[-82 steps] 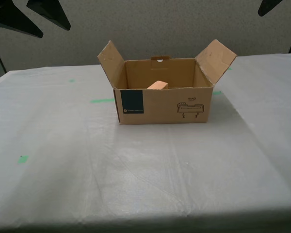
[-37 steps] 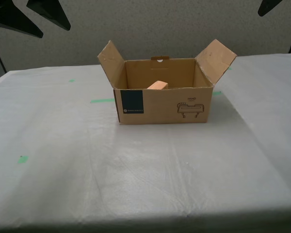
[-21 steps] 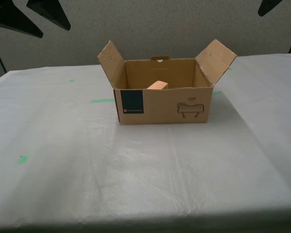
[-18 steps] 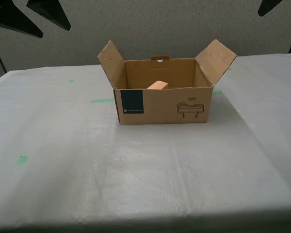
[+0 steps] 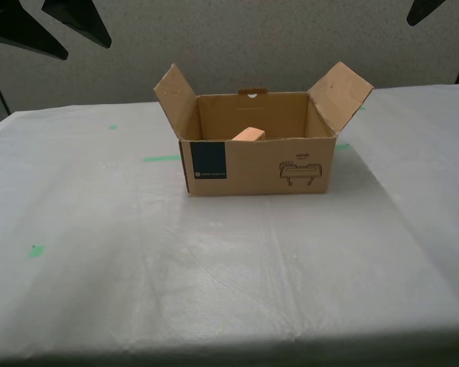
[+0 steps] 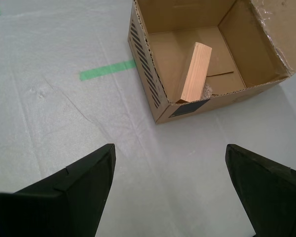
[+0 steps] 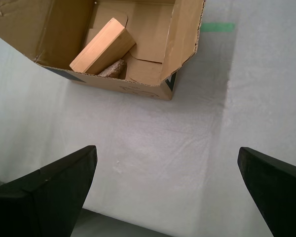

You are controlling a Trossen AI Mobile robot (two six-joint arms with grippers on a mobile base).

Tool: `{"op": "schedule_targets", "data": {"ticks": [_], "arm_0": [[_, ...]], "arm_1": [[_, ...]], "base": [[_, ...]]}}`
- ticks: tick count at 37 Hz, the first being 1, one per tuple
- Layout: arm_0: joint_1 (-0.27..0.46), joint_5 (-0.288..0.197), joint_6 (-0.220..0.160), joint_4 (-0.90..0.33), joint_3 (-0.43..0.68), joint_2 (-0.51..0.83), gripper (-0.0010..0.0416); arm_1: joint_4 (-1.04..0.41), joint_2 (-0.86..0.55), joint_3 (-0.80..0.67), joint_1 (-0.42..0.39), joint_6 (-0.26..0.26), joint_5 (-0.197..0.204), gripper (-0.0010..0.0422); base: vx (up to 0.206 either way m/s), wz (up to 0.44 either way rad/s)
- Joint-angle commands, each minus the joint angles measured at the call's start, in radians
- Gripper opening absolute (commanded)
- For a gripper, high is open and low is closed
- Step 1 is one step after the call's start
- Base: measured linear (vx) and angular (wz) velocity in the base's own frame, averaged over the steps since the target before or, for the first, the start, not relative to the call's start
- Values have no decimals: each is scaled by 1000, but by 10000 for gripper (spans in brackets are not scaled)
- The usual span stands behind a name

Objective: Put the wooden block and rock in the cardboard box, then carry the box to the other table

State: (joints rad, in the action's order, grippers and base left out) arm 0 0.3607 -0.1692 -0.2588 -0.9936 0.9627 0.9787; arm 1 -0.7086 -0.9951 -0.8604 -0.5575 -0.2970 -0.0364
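While the cardboard box point(image 5: 256, 164) stands open on the other table point(image 5: 229, 260), its two side flaps angled up and outward, both of my grippers hang above the wrinkled sheet with nothing in them. My first gripper point(image 7: 172, 190) has its jaws spread wide over bare sheet, apart from the box. My second gripper point(image 6: 170, 187) is likewise wide open and clear of the box.

Inside the box the wooden block point(image 7: 102, 45) sits tilted, its long axis slanting: one end is raised and the other is lower, at the front wall, the wall bearing the dark blue label point(image 5: 208, 163). In the exterior view only that raised end shows above the front rim. The rock point(image 7: 112, 69) lies on the box floor beside the block's lower end, touching it, close to the front wall.

A strip of green tape point(image 6: 107, 69) lies on the sheet just beside the box.
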Motion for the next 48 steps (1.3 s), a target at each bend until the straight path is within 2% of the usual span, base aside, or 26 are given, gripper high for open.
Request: {"op": "schedule_targets", "data": {"ticks": [1,48], "arm_0": [[0,3,-4,1,1,0,398],[0,3,-4,1,1,0,398]], "arm_1": [[0,0,-2,0,0,-2,302],[0,0,-1,0,0,-2,302]], "base": [[0,0],[0,0]]}}
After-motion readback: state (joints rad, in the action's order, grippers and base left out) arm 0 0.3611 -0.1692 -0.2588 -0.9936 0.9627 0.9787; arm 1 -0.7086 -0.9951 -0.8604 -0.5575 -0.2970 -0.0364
